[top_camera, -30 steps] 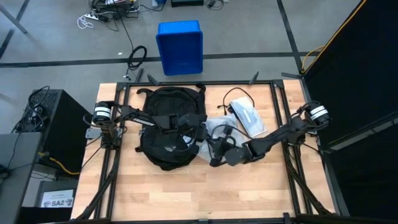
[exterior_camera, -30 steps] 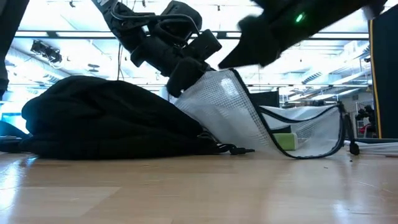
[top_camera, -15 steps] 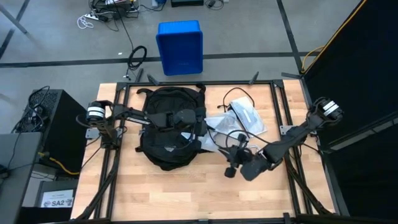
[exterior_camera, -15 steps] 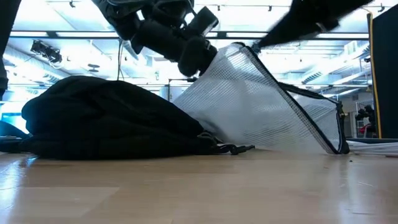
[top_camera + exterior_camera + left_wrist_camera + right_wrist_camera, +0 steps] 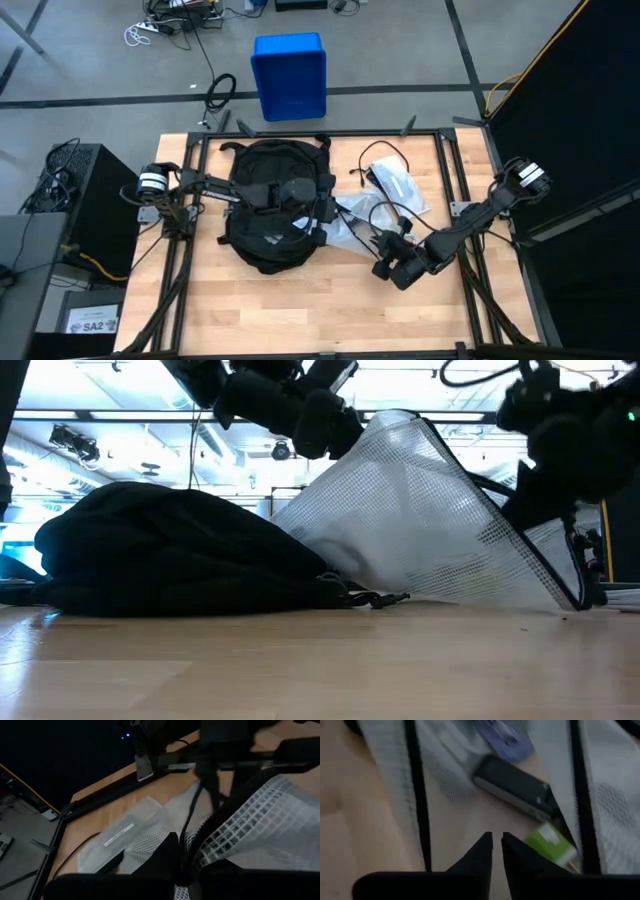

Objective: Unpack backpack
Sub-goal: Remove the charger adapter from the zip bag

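The large black backpack [image 5: 268,215] lies flat on the table's left half, a dark mound in the low view [image 5: 170,555]. A white mesh pouch [image 5: 430,530] with black edging leans out from beside it. The pouch's lower edge [image 5: 480,600] rests on the table, and small items show through the mesh [image 5: 517,785]. My left gripper [image 5: 325,212] reaches over the backpack and is shut on the pouch's raised edge. My right gripper [image 5: 388,262] hovers over the pouch's near right part. Its fingertips [image 5: 496,844] stand a narrow gap apart with nothing between them. My left gripper pinches the pouch's black-bound upper edge [image 5: 196,851] between its two fingers, coming nearly level from the table's left, over the backpack. The pouch hangs slanting down from the fingers [image 5: 330,428] toward the right, the mesh drawn fairly flat, its lower edge on the table.
A second flat mesh pouch [image 5: 398,185] and a black cable [image 5: 375,150] lie on the table's far right. A blue bin [image 5: 288,75] stands on the floor beyond the far edge. Bare wood lies along the near edge [image 5: 300,310].
My right gripper has swung toward the table's near right, away from the backpack, and rolled. My left gripper has risen with the pouch's edge. The pouch has spread out wider to the right and stands taller, while its lower edge stays on the table.
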You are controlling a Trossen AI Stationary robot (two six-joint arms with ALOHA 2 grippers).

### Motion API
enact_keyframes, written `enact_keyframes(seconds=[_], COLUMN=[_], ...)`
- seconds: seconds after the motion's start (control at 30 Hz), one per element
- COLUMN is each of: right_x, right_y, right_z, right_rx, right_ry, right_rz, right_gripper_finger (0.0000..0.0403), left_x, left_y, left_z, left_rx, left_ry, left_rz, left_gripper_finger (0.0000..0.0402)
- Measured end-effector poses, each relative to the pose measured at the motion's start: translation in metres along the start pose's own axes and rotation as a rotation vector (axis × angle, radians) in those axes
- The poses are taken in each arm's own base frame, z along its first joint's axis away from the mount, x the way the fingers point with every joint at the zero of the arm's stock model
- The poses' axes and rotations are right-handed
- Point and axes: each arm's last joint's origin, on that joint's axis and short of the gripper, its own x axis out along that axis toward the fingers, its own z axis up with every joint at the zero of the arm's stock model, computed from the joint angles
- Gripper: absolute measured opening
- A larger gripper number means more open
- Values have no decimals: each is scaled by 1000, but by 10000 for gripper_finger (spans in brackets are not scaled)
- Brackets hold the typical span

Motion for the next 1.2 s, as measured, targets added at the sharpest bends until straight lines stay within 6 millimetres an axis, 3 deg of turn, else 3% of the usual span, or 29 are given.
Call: enact_keyframes(seconds=[0.23, 0.5, 0.67, 0.83, 1.03, 1.2], right_x=[12, 25, 31, 44, 62, 91], right_y=[-13, -15, -13, -25, -39, -39], right_z=[-3, 13, 28, 35, 42, 40], right_rx=[22, -37, -77, -8, 97, 112], right_ry=[19, -26, -70, -33, -15, 0], right_rz=[-59, -54, -26, -44, -87, -59], right_gripper_finger=[97, 206, 250, 260, 244, 236], left_x=[0, 0, -1, -1, -1, -1], left_y=[-7, -14, -17, -22, -25, -25], left_z=[0, 0, -1, 1, 2, 2], left_rx=[26, 57, 59, 66, 71, 73], left_ry=[20, 39, 41, 37, 32, 29], left_rz=[-28, -68, -102, -116, -136, -151], left_gripper_finger=[0, 0, 0, 0, 0, 0])
